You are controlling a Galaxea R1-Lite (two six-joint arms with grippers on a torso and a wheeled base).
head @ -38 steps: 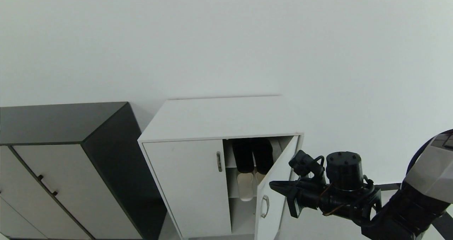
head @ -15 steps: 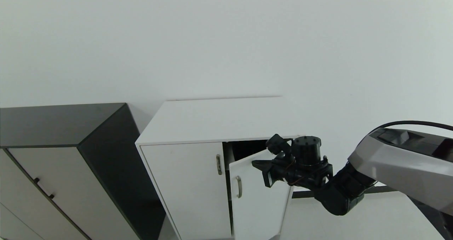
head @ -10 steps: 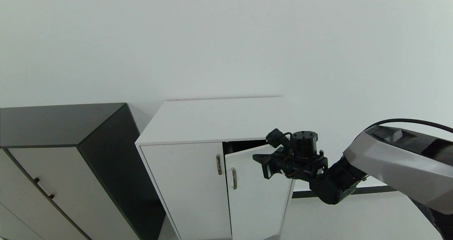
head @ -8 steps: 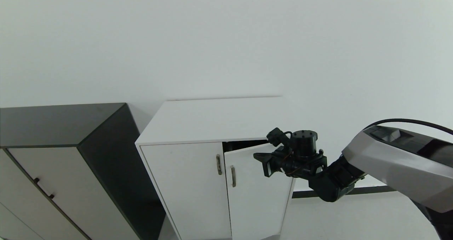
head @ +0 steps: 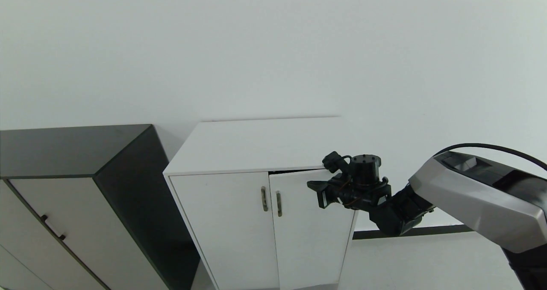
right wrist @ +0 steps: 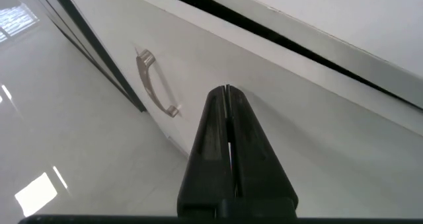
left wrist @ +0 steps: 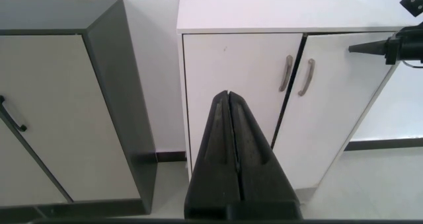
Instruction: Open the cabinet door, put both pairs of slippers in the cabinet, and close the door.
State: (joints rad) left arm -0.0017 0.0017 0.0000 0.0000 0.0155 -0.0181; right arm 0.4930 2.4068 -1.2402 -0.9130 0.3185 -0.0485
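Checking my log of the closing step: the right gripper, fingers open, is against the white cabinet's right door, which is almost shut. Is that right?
No. The right gripper is shut, fingers pressed together, as the right wrist view shows. The rest stands: it is against the right door of the white cabinet, and that door is almost shut.

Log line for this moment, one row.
step: close door | right door: thin gap at top | right gripper: shut, tip at door front | left gripper: shut, clear of cabinet

Bright even light; glare patches on floor [right wrist: 53, 138]
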